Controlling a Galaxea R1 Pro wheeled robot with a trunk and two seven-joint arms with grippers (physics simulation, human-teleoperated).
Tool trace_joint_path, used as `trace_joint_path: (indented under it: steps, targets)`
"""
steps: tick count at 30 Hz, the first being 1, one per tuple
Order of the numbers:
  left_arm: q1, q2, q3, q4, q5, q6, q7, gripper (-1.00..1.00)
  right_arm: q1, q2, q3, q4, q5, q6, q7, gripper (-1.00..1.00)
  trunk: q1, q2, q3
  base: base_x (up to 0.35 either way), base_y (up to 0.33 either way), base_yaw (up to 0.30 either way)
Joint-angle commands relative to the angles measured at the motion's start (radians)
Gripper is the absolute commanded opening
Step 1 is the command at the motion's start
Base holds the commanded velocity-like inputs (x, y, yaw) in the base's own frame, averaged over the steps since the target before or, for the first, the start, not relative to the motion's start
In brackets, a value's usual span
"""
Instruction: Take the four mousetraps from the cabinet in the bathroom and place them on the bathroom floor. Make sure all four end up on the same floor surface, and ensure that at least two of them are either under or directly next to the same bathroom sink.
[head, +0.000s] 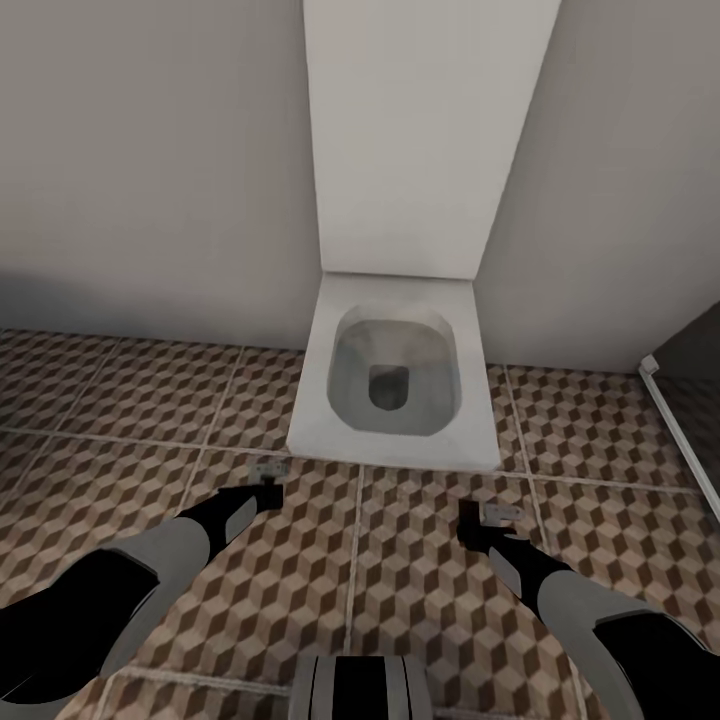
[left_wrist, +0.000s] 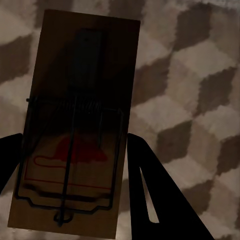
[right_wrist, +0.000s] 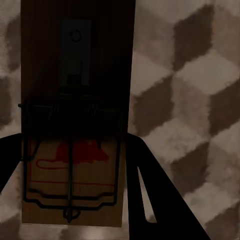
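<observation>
Head view: both arms reach low over the patterned floor, with a white toilet at center.

The left gripper is clamped on a mousetrap, whose board sits between the dark fingers.

The right gripper likewise pinches a second mousetrap. Both traps are dim in shadow; in the head view they look like small grey tabs, probably edge-on.

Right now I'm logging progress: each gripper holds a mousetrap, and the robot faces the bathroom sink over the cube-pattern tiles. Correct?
Not quite. The head view shows a white toilet ahead, not a sink. The rest stands: the left gripper holds a mousetrap, the right gripper holds another mousetrap, above the cube-pattern floor tiles.
</observation>
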Motion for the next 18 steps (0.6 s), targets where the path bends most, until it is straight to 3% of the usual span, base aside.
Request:
trace_joint_path:
  steps: [1,7,18]
  targets:
    - [0.0,0.0,-0.008,-0.002,0.006,0.005,0.004,-1.0,0.0,0.0,0.009,-0.002,-0.013,0.004,-0.002,-1.0,0.0,0.0,-0.001,0.143,0.0,0.0]
    - [0.0,0.001,-0.008,-0.002,0.006,0.005,0.004,-1.0,0.0,0.0,0.009,-0.002,-0.013,0.004,-0.002,-1.0,0.0,0.0,-0.001,0.122,0.0,0.0]
    - [0.0,0.002,-0.008,-0.003,0.006,0.005,0.004,-1.0,0.0,0.0,0.009,-0.002,-0.013,0.004,-0.002,-1.0,0.0,0.0,-0.001,0.018,0.0,0.0]
